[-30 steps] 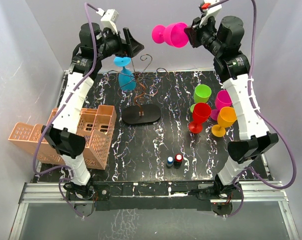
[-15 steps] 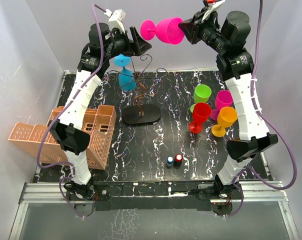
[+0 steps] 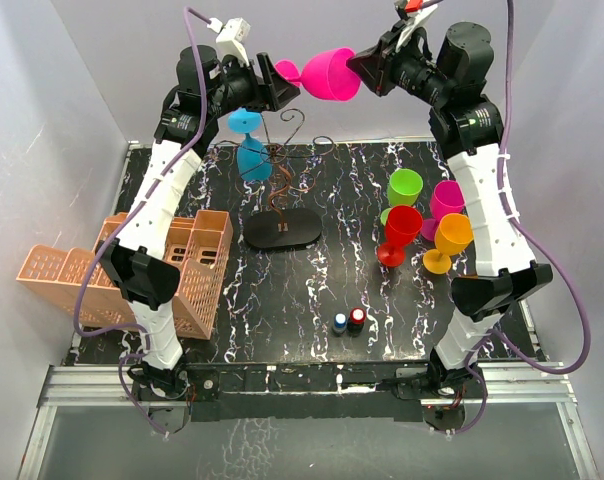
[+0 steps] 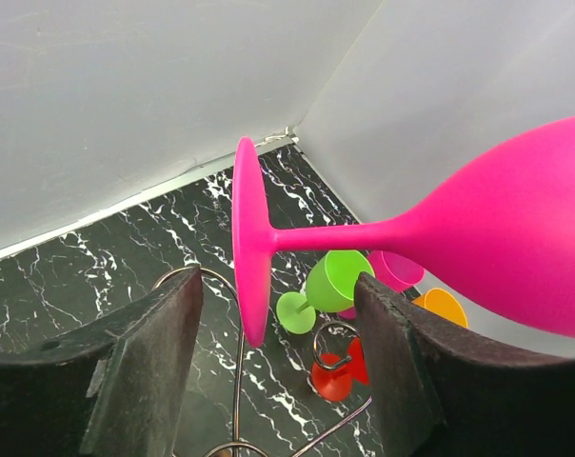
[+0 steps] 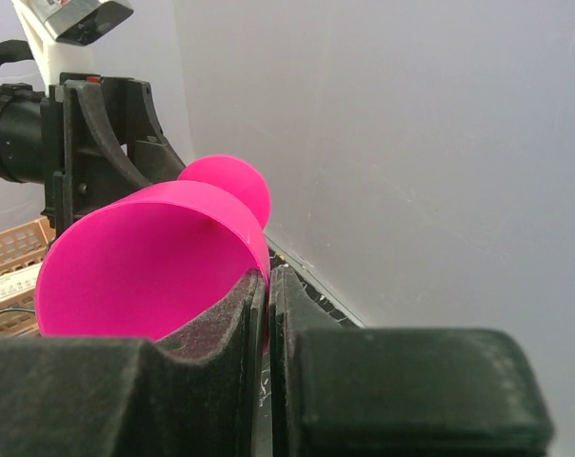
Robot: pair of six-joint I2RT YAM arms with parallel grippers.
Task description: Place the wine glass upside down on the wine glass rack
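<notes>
The right gripper [image 3: 367,68] is pinched on the rim of the pink wine glass [image 3: 327,75], one finger inside the bowl and one outside, with only the thin wall between the nearly closed jaws, as the right wrist view shows [image 5: 268,286]. The glass [image 5: 145,257] lies on its side high above the table [image 3: 312,290], its stem and foot pointing away from those jaws toward the left gripper [image 3: 272,90]. That gripper's jaws stand wide apart. In the left wrist view the glass's foot and stem [image 4: 254,248] sit between its two fingers [image 4: 145,362], with a gap on each side and no contact visible. Below the left jaws stands the wine glass rack [image 3: 282,232], its wire scrolls just under the foot of the pink glass, and a blue glass [image 3: 252,155] hangs upside down on it. Well below the right jaws, four more glasses [image 3: 402,228] stand grouped on the table.
</notes>
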